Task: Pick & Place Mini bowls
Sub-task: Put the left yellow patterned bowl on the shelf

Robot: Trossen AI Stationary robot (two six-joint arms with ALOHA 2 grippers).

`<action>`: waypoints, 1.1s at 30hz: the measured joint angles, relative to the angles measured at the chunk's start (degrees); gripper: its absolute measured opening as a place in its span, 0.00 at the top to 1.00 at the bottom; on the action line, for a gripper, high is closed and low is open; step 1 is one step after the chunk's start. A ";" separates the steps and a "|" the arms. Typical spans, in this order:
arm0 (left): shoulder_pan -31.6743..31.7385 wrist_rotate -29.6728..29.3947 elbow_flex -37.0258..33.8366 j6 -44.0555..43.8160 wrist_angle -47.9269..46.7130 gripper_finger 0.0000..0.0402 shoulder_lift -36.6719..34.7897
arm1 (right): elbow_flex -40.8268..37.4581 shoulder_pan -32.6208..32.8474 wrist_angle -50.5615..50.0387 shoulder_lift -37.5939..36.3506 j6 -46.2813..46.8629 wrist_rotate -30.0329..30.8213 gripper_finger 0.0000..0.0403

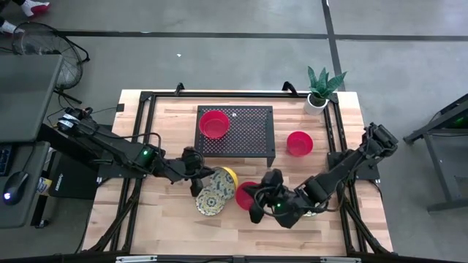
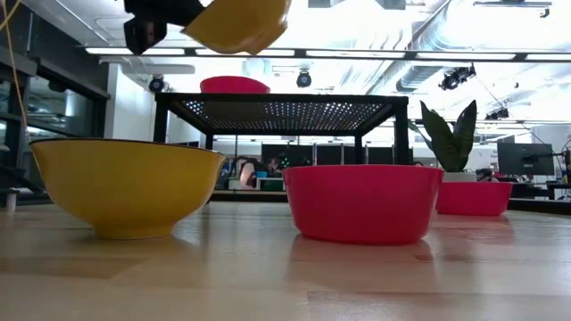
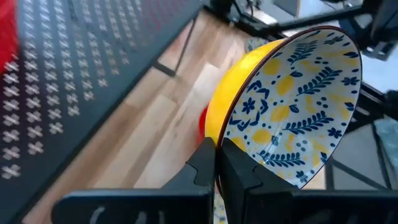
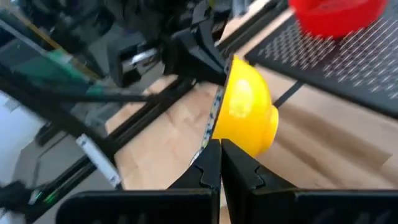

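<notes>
My left gripper (image 1: 205,176) is shut on a cream-yellow floral mini bowl (image 1: 227,176) and holds it above the table; it shows at the top of the low view (image 2: 241,22). A second floral bowl (image 1: 213,199) rests on its base on the table. One red bowl (image 1: 214,124) stands on the black perforated rack (image 1: 252,135). Another red bowl (image 1: 299,143) stands on the table to the rack's right, and a third (image 1: 246,194) lies under my right gripper (image 1: 256,199). My right gripper (image 4: 221,146) is shut and empty. A third floral dish shows partly under my right arm. My left gripper pinches the floral bowl's rim (image 3: 217,140), one finger (image 3: 242,171) on the patterned inside and one (image 3: 200,163) on the yellow outside. The fingers come about level from the table's left. The bowl is lifted clear and tipped on its side, its opening facing the near edge.
A small white pot with a green plant (image 1: 316,102) stands at the far right corner. The rack takes up the far middle of the table. Black frame rails (image 1: 139,139) run along the table's sides. Bare wood (image 1: 168,219) lies at the near left.
</notes>
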 joint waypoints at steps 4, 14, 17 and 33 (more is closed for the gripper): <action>0.02 -2.63 0.00 2.69 2.53 1.00 0.00 | 0.00 0.32 -0.09 0.00 -4.38 0.48 1.00; 0.07 -9.68 0.04 6.59 5.33 1.00 -0.02 | -0.02 -2.18 -0.68 -1.78 -10.76 -8.20 1.00; 0.07 -10.00 0.04 7.54 5.94 1.00 -0.02 | -0.02 -2.81 -2.04 -3.35 -10.87 -11.04 1.00; 5.07 -6.07 8.50 14.34 6.00 1.00 6.26 | -0.04 0.25 -12.04 -5.49 -1.01 12.53 1.00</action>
